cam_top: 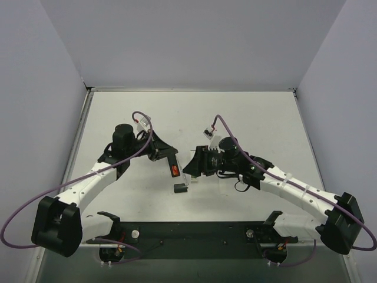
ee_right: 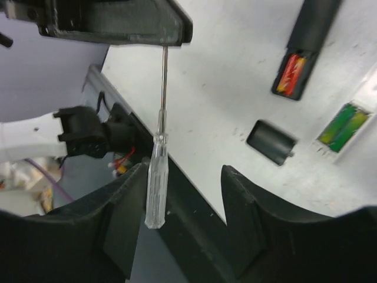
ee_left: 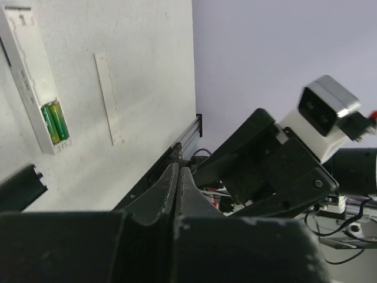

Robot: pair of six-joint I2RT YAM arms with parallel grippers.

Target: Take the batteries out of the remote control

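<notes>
Red first: red batteries [ee_right: 291, 75] side by side in the open bay at the end of the black remote [ee_right: 312, 23], flat on the counter [ee_right: 206, 88]. Run lengthwise with the remote's own long axis, slanting from upper right to lower left in the right wrist view. From above, that remote's long axis roughly away from the arm bases, red pair at the near end. Over to the green batteries [ee_right: 344, 127], nested as a pair in the end bay of the white remote [ee_left: 26, 71]. Lie parallel to that remote's length too, ends toward its short edge. Black cover [ee_right: 271, 141] loose on the counter near both bays, touching neither. White strip [ee_left: 109, 97] flat beside the white remote, roughly parallel to it, apart. On to the left claw [ee_left: 178, 172]: clenched, fingers pressed tight, seemingly nipping the tip of the screwdriver [ee_right: 156, 183] shaft. Points its clear handle toward the right claw [ee_right: 184, 174]. Right claw spread wide, handle just beside one finger, not gripped.
</notes>
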